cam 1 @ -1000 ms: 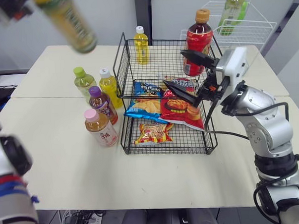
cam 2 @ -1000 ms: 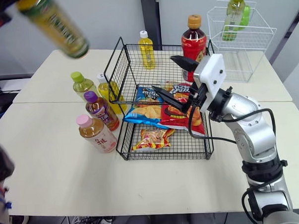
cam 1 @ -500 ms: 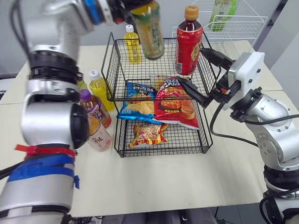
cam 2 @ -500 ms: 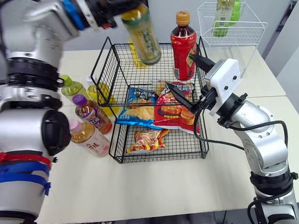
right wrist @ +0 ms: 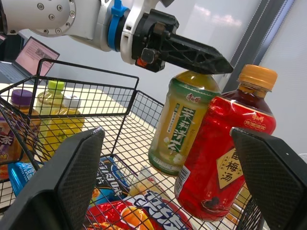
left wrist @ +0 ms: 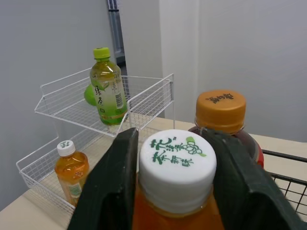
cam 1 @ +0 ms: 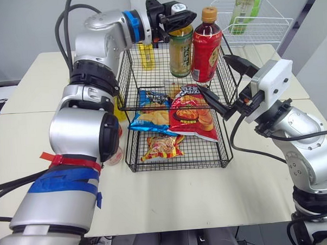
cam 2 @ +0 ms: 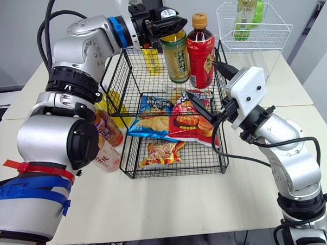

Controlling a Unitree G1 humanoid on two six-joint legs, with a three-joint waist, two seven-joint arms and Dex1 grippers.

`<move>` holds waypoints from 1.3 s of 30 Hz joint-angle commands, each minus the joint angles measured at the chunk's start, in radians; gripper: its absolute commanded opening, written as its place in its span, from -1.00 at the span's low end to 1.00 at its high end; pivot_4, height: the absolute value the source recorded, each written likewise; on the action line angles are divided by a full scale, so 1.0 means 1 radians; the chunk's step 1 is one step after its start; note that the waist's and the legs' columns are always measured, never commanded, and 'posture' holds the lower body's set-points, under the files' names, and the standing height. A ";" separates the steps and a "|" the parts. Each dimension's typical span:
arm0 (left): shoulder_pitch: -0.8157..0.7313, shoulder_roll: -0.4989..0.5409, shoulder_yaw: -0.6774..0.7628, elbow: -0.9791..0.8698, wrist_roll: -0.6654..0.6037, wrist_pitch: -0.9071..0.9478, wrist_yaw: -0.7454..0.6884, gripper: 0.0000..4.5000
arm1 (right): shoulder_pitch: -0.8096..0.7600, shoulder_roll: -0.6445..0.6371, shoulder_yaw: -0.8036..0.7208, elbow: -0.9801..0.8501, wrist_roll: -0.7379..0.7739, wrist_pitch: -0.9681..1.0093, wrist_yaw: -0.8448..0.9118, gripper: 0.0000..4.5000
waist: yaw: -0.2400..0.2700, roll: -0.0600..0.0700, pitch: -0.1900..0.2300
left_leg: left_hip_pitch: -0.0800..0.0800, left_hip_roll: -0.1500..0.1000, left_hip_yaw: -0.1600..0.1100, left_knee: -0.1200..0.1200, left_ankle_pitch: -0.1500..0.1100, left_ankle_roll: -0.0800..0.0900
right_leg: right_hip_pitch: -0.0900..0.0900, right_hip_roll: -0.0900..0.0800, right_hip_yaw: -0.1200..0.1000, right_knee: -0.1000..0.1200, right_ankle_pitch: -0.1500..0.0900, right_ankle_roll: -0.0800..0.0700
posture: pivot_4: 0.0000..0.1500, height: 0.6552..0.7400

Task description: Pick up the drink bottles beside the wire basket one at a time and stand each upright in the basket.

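On the table [cam 1: 172, 192] the wire basket [cam 1: 131, 97] sits at my 12 o'clock. In its upper tier the tea bottle [cam 1: 181, 52], under my left pincer [cam 1: 181, 23], stands just at 9 o'clock of another bottle [cam 1: 205, 44]. Snack bags [cam 1: 176, 114] lie on the tiers below, and spare bottles [cam 2: 110, 130] stand at the basket's 9 o'clock.

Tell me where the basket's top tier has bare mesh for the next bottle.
Bare mesh: the wire basket's top-tier front strip, and the gap between the yellow bottle and the green tea bottle held by the left gripper. Crowded: back right, where that bottle is beside the red bottle, with the open right gripper near.
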 commanded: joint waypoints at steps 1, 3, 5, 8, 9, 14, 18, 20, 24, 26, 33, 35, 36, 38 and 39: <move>-0.048 0.023 0.041 -0.039 -0.022 0.028 -0.001 0.61 | -0.006 -0.005 -0.033 -0.038 0.015 -0.003 -0.008 1.00 | 0.000 0.000 0.000 | 0.000 0.000 0.000 0.000 0.000 0.000 | 0.000 0.000 0.000 0.000 0.000 0.000 | 1.00 1.00; -0.033 0.043 0.054 -0.072 -0.029 0.053 -0.007 0.88 | -0.009 -0.002 -0.029 -0.033 0.017 -0.005 -0.002 1.00 | -0.002 0.000 0.000 | 0.000 0.000 0.000 0.000 0.000 0.000 | 0.000 0.000 0.000 0.000 0.000 0.000 | 1.00 1.00; -0.006 0.073 0.068 -0.115 -0.035 0.076 -0.007 0.99 | -0.015 0.001 -0.023 -0.025 0.023 -0.009 0.006 1.00 | -0.004 0.000 0.000 | 0.000 0.000 0.000 0.000 0.000 0.000 | 0.000 0.000 0.000 0.000 0.000 0.000 | 1.00 1.00; 0.052 0.129 0.108 -0.198 -0.064 0.106 0.010 0.99 | -0.032 0.007 -0.014 -0.002 0.031 -0.019 0.022 1.00 | -0.006 0.000 0.000 | 0.001 0.000 0.001 0.000 0.000 0.000 | 0.000 0.000 0.001 0.001 0.000 0.000 | 1.00 1.00; 0.083 0.158 0.127 -0.235 -0.069 0.102 0.021 0.99 | -0.041 0.010 -0.009 0.010 0.034 -0.023 0.030 1.00 | -0.007 0.001 0.000 | 0.001 0.001 0.001 0.000 0.000 0.000 | 0.000 0.000 0.001 0.001 0.000 0.000 | 1.00 1.00; 0.237 0.307 0.201 -0.371 -0.030 0.018 0.170 0.99 | -0.084 0.028 -0.001 0.071 0.060 -0.055 0.075 1.00 | -0.011 0.001 0.000 | 0.003 0.001 0.001 0.001 0.000 0.000 | -0.001 0.000 0.002 0.007 0.000 0.000 | 1.00 1.00; 0.397 0.453 0.297 -0.455 -0.029 -0.012 0.260 0.99 | -0.118 0.043 0.013 0.125 0.095 -0.075 0.138 1.00 | -0.011 0.001 -0.001 | 0.003 0.001 0.001 0.002 0.000 0.000 | -0.001 0.000 0.002 0.008 0.000 0.000 | 1.00 1.00; 0.502 0.512 0.355 -0.518 -0.056 0.022 0.274 0.99 | -0.139 0.050 0.021 0.152 0.119 -0.074 0.171 1.00 | -0.008 0.001 -0.001 | 0.004 0.001 0.001 0.002 0.000 0.000 | -0.001 0.000 0.002 0.008 0.000 0.000 | 1.00 1.00; 0.824 0.596 0.534 -0.714 -0.127 0.143 0.269 0.99 | -0.189 0.066 0.054 0.208 0.178 -0.058 0.257 1.00 | -0.009 0.001 -0.001 | 0.005 0.001 0.001 0.002 0.000 0.000 | -0.001 0.000 0.001 0.009 0.000 0.000 | 1.00 1.00; 0.967 0.610 0.616 -0.807 -0.164 0.212 0.278 0.99 | -0.208 0.072 0.068 0.235 0.179 -0.067 0.281 1.00 | -0.009 0.000 -0.001 | 0.006 0.001 0.002 0.002 0.000 0.000 | 0.000 -0.001 0.003 0.010 0.000 -0.001 | 1.00 1.00; 1.570 0.474 0.968 -1.190 -0.329 0.449 0.243 0.99 | -0.259 0.109 0.101 0.329 0.183 -0.102 0.374 1.00 | 0.000 -0.001 -0.002 | 0.007 0.003 0.001 0.002 0.000 -0.001 | 0.001 -0.002 0.003 0.009 0.000 -0.001 | 1.00 1.00; 1.676 0.425 1.021 -1.265 -0.381 0.502 0.250 0.99 | -0.270 0.119 0.108 0.352 0.178 -0.115 0.390 1.00 | 0.008 -0.002 -0.002 | 0.007 0.002 0.001 0.002 0.000 -0.001 | 0.001 -0.001 0.002 0.009 0.000 -0.001 | 1.00 1.00; 1.729 0.396 1.043 -1.296 -0.398 0.513 0.251 0.99 | -0.275 0.125 0.111 0.365 0.175 -0.123 0.398 1.00 | 0.013 -0.002 -0.002 | 0.007 0.003 0.000 0.002 0.000 -0.001 | 0.001 -0.001 0.001 0.008 0.000 -0.001 | 1.00 1.00; 1.816 0.345 1.087 -1.362 -0.440 0.532 0.256 0.99 | -0.281 0.133 0.119 0.389 0.168 -0.140 0.416 1.00 | 0.019 -0.002 -0.003 | 0.007 0.003 -0.001 0.002 0.000 -0.001 | 0.002 0.000 0.000 0.009 -0.001 -0.002 | 1.00 1.00; 1.860 0.319 1.110 -1.399 -0.465 0.540 0.255 0.99 | -0.283 0.136 0.122 0.400 0.166 -0.149 0.426 1.00 | 0.019 -0.002 -0.003 | 0.008 0.003 -0.001 0.002 0.000 -0.001 | 0.002 0.000 0.000 0.009 -0.001 -0.002 | 1.00 1.00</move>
